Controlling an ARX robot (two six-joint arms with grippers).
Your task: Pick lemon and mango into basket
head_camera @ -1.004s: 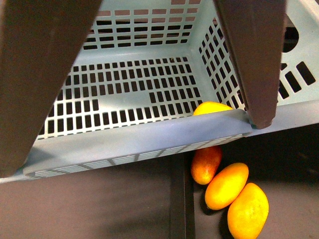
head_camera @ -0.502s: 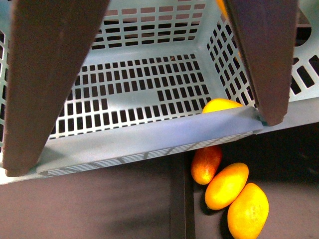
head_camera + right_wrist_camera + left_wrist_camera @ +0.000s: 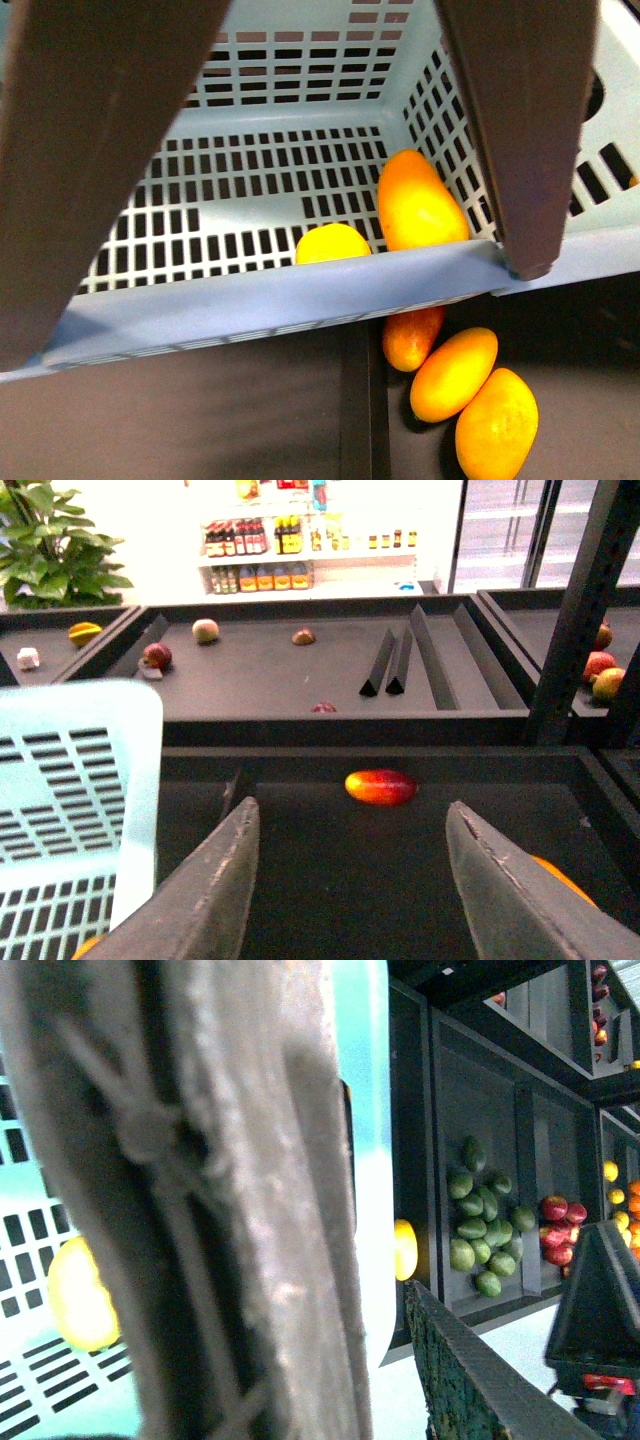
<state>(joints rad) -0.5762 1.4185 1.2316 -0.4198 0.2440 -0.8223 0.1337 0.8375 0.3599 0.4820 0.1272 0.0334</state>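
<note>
Pale teal slotted basket (image 3: pixel 270 298) — yellow lemon (image 3: pixel 332 243), golden-orange mango (image 3: pixel 418 203)

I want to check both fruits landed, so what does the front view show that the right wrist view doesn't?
Only the front view shows the basket floor with the lemon and the golden mango lying inside, plus three mangoes outside below the near rim. Only the right wrist view shows the right gripper with its jaws apart and empty, a red-blushed mango on the dark shelf, and the shop shelves behind. Both show the teal basket.
</note>
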